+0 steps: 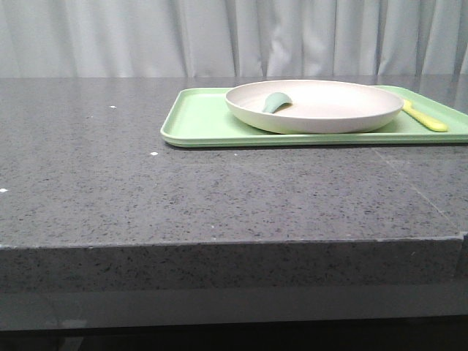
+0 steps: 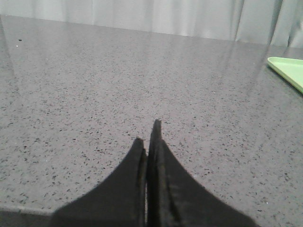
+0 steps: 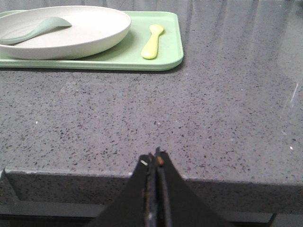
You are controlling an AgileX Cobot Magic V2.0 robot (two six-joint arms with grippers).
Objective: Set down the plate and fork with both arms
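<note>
Grey table (image 1: 183,197) speckled with black and white flecks — cream-white plate (image 1: 322,110), light-green tray (image 1: 197,121), pale-yellow fork (image 1: 425,117), sage-green spoon (image 1: 276,102). Black grippers (image 2: 150,142) (image 3: 154,161) — pale grey curtain (image 1: 219,36) behind.

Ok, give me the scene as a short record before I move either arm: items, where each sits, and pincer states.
plate: on the green tray
spoon-like utensil: sage green, lying in the plate
fork: pale yellow, on the tray beside the plate, on the robot's right
left pincer: shut, empty, over bare counter
right pincer: shut, empty, near the counter's front edge
task progress: nothing grasped yet
</note>
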